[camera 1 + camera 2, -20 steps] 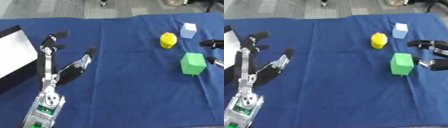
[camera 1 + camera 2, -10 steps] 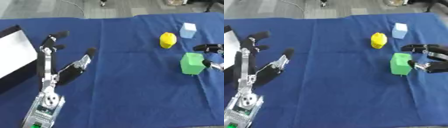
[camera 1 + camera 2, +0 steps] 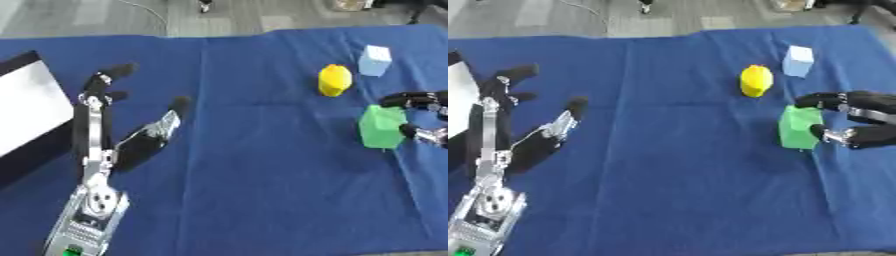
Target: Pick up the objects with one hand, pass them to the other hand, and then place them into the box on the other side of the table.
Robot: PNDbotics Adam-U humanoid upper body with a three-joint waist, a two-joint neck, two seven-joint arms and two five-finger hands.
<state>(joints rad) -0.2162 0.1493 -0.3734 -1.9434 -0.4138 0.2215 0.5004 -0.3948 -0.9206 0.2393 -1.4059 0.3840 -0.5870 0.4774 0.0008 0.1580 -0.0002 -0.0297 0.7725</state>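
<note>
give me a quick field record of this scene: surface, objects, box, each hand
surface: blue cloth covering the table
green block: on the robot's right side, upright on the cloth
yellow object: just beyond the green block, apart from it
pale blue block: farthest back, right of the yellow object
box: white inside, dark wall, at the left edge
right hand: at the green block, fingers above and thumb below its right side, not yet closed
left hand: open, fingers up, holding nothing
</note>
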